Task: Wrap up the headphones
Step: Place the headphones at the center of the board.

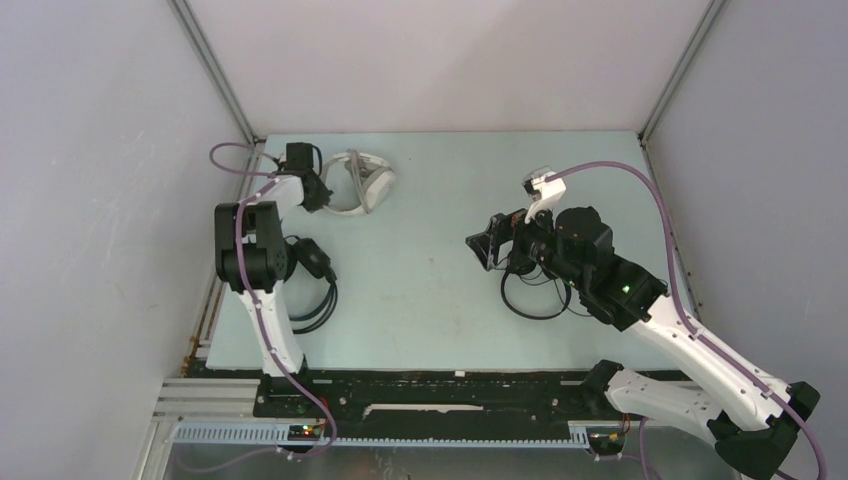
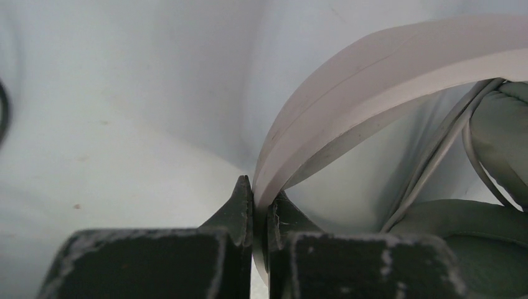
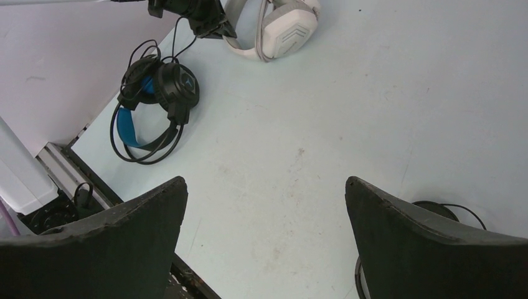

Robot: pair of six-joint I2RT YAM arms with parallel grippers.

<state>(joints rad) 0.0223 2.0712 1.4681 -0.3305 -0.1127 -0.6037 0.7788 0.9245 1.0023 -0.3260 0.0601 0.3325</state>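
The white-grey headphones (image 1: 362, 181) lie at the back left of the table, also in the right wrist view (image 3: 274, 28). My left gripper (image 1: 322, 190) is shut on their white headband (image 2: 348, 106); grey cable and ear pads show to the right in the left wrist view. The black headphones with blue lining (image 1: 312, 270) lie near the left arm's base, with cable looped round them (image 3: 155, 99). The slim all-black headphones (image 1: 535, 290) lie under my right arm; only an edge shows in the right wrist view (image 3: 445, 208). My right gripper (image 1: 487, 245) is open and empty above the table's middle.
White enclosure walls stand close on the left, back and right. A black rail (image 1: 450, 395) runs along the table's near edge. The left arm's purple cable (image 1: 235, 160) loops by the back left corner.
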